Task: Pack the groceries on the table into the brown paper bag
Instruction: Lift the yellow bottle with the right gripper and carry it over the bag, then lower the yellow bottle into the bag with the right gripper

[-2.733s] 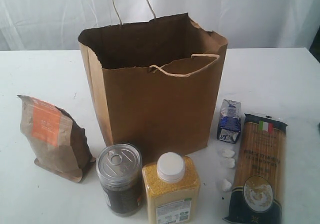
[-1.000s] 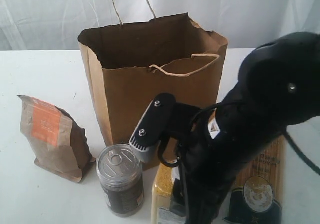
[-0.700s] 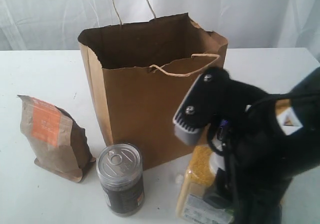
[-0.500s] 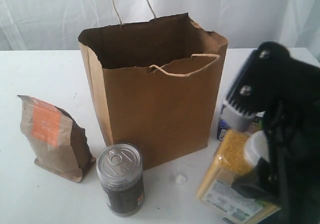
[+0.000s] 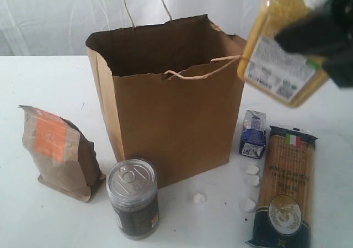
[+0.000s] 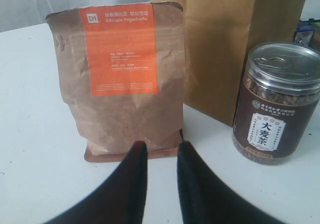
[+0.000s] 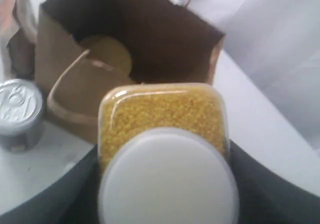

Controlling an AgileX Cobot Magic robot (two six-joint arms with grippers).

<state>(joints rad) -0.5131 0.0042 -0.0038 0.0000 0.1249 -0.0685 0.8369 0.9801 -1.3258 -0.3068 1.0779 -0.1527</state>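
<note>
The gold-lidded jar (image 7: 107, 54) is bagged, the grain jar (image 5: 281, 49) is gripped aloft by the right jaws, four more are left on the table (image 5: 55, 220); the left jaws are slightly parted, empty.

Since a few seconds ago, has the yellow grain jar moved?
Yes. The white-capped yellow-grain jar left the table in front of the brown paper bag and now hangs tilted, high beside the bag's right rim.
</note>
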